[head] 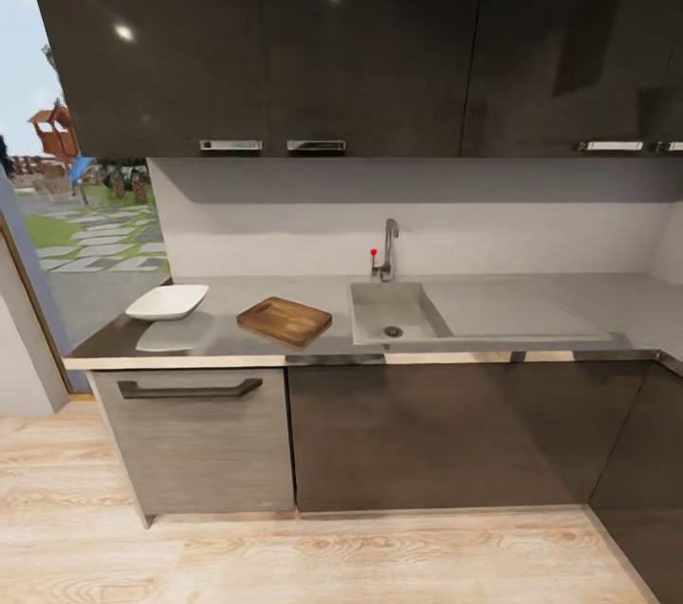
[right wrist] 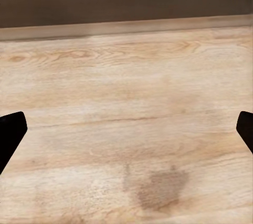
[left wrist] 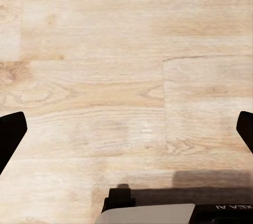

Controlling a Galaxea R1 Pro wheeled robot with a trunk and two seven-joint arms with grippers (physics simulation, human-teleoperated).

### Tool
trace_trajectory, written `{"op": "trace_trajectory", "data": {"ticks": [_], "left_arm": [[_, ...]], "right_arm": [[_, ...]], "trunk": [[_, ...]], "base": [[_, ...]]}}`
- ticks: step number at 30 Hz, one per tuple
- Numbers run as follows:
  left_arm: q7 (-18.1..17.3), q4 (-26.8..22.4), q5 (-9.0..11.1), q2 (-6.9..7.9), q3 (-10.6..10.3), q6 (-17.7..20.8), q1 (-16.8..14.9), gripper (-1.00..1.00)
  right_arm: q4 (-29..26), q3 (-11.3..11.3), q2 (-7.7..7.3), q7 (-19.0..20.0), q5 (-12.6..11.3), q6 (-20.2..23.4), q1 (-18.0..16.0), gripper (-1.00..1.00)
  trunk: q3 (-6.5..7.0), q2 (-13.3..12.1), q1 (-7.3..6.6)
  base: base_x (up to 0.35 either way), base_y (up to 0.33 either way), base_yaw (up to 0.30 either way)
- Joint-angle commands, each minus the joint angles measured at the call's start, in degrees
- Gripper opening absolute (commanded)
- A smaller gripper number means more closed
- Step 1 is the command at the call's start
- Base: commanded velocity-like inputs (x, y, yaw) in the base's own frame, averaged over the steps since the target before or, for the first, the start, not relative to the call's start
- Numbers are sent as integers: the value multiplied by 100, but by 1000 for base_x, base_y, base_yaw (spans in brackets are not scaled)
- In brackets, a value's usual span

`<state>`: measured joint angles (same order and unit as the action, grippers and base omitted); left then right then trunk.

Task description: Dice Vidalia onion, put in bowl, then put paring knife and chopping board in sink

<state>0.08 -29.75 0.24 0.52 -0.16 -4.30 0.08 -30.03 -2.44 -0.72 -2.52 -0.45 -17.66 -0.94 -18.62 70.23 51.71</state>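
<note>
The grey countertop (head: 607, 301) runs across the head view in front of me. On its left part rests the white square bowl (head: 167, 302), and the brown chopping board (head: 285, 320) lies just right of it. The sink (head: 379, 305), with a round drain and a chrome tap (head: 388, 251), is right of the board. The Vidalia onion and the paring knife are out of view. My left gripper (left wrist: 126, 134) and my right gripper (right wrist: 126, 134) hang open over the wooden floor, each holding nothing, with dark fingertips (left wrist: 10, 134) at the frame edges.
Dark glossy wall cabinets (head: 360, 35) hang above the counter. Below it are dark cabinet doors and a grey drawer front with a handle (head: 190, 388). An opening at the left (head: 85, 234) looks onto a garden. The counter turns a corner at the right. Wooden floor (head: 313, 557) lies before the cabinets.
</note>
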Motion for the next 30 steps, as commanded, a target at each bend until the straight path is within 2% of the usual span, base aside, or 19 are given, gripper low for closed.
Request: {"op": "trace_trajectory", "data": {"ticks": [1,30], "left_arm": [[1,-5,2,1,-2,-10,1,100],[1,5,2,-1,-2,-10,1,100]], "right_arm": [[4,4,1,-12,-4,-18,-3,100],[6,8,2,-12,1,-17,-3,100]], "trunk": [[13,-38,-22],[534,-1201,-659]], "base": [[0,0,0],[0,0,0]]}}
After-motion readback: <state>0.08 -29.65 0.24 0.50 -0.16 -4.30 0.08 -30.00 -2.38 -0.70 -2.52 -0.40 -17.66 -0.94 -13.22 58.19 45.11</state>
